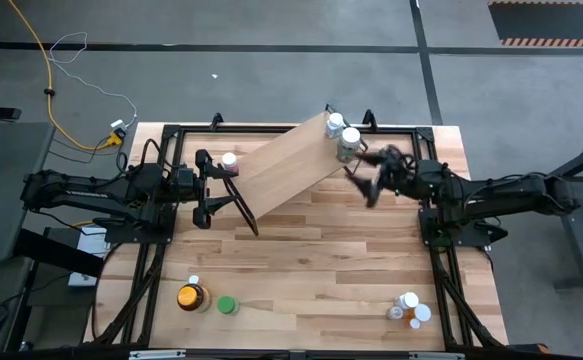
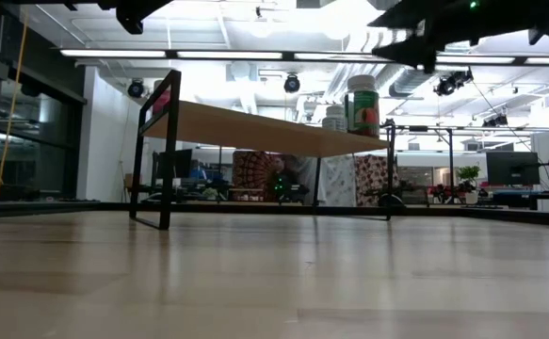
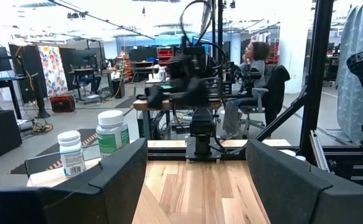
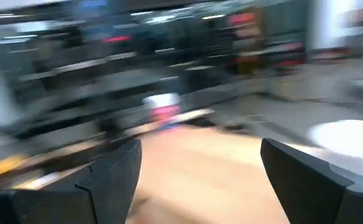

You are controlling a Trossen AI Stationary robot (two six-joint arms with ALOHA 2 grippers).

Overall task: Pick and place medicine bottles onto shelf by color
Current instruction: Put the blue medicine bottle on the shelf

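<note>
- Right gripper (image 1: 371, 185) spread, empty, just off shelf (image 1: 281, 165) far-right end, beside two white-capped bottles (image 1: 343, 138) there.
- Left gripper (image 1: 206, 185) spread, empty, at shelf's other end near white-capped pink bottle (image 1: 230, 161).
- Loose bottles (image 1: 411, 310) sit at table's near-right corner: right arm nearer. Amber jar (image 1: 190, 296), green bottle (image 1: 227, 305) near-left.
- Shelf: pale smooth wood, long axis diagonal.

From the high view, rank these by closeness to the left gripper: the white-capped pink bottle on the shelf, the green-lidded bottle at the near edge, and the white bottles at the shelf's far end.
Measured from the left gripper, which is open:
1. White-capped pink bottle, on the shelf end right beside the gripper.
2. Green-lidded bottle, at the table's near edge, left side.
3. White bottles, at the shelf's far right end.

2 and 3 are fairly close.
</note>
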